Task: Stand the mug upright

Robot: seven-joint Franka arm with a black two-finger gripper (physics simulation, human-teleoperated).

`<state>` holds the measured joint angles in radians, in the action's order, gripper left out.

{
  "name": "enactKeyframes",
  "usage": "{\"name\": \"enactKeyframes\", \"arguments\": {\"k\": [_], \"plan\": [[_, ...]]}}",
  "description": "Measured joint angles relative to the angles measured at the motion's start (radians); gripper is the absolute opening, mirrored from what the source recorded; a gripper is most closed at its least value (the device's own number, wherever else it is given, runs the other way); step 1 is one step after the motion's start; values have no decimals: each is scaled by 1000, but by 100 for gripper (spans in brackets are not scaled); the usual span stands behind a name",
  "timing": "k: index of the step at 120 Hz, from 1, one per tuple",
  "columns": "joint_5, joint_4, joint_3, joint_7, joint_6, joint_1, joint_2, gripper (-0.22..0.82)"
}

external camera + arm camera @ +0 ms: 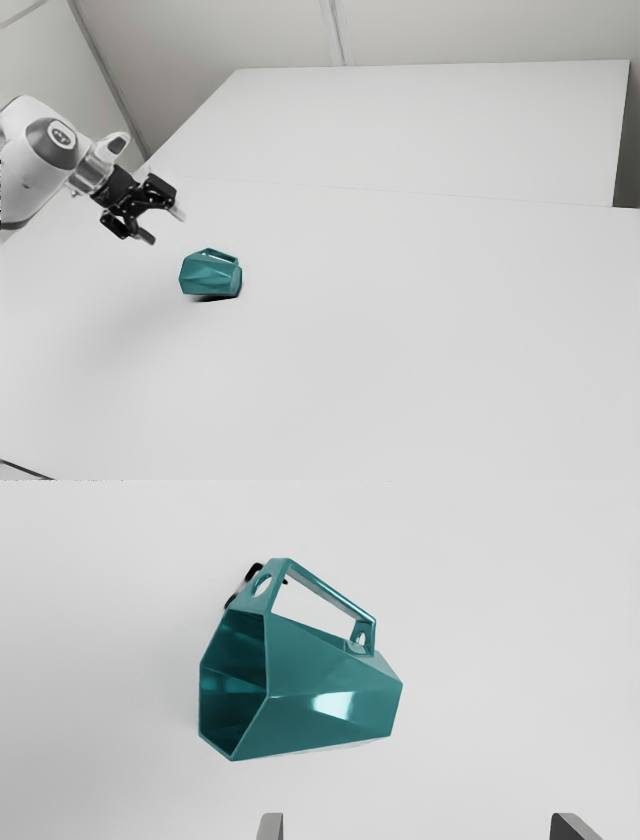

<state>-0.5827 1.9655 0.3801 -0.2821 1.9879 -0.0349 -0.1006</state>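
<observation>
Our pincer (163, 226) hangs at the upper left of the exterior view, its two fingers (272, 827) wide apart with nothing between them. Behind it our arm (25, 180) reaches in from the exterior view's left edge. Just beyond the fingertips, left of centre in the exterior view, the teal mug (210, 275) lies on its side on the white counter (420, 340), apart from us; in the wrist view we see its open mouth (232, 695) and its handle (331, 594). Behind the handle, near the mouth, are some small dark marks (254, 572); what they are we cannot tell. As for the task, we judge that only the approach is well along: we have the pincer near and ready, but the mug is neither gripped nor upright. What is left is to close in, take hold, lift a little, turn the mug until its mouth faces up, stand it on its base and let go. Counting up, we have one arm, one pincer with two fingers, one counter, and one mug with one handle and one mouth.
</observation>
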Motion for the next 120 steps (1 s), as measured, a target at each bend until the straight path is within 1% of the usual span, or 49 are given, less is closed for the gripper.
{"name": "enactKeyframes", "arguments": {"k": [24,42,56,79,94,120], "plan": [[-152,12,39,-134,62,-3,-97,58],[-246,10,55,-240,72,-28,-189,58],[-303,6,61,-315,66,-31,-227,58],[-346,-52,82,-416,-8,-44,-296,58],[-369,-58,84,-465,-50,-43,-303,58],[-463,-56,110,-528,-125,-44,-307,58]]}}
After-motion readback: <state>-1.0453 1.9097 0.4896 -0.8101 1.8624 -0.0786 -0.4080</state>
